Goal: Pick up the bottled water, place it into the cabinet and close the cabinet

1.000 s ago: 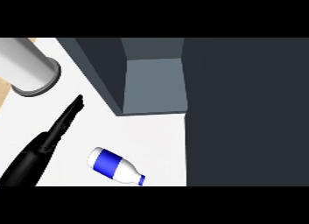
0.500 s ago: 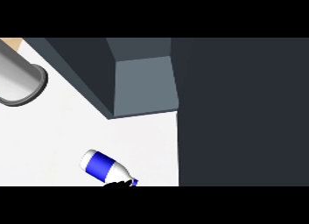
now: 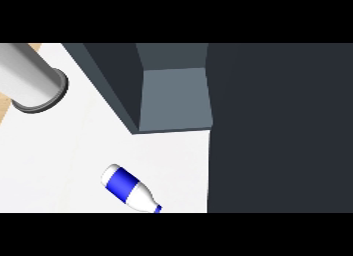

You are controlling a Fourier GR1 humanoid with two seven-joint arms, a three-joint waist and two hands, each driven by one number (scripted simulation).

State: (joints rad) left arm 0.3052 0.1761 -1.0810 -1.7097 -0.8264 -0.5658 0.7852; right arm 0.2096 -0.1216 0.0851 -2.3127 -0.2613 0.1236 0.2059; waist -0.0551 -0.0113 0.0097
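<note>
Bottled water (image 3: 129,188) flat on the white counter (image 3: 61,165), no hand near.

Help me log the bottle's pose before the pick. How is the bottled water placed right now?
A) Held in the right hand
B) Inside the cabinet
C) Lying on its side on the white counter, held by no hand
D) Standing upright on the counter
C: the bottled water lies on its side on the white counter, outside the cabinet, and no hand shows.
</note>
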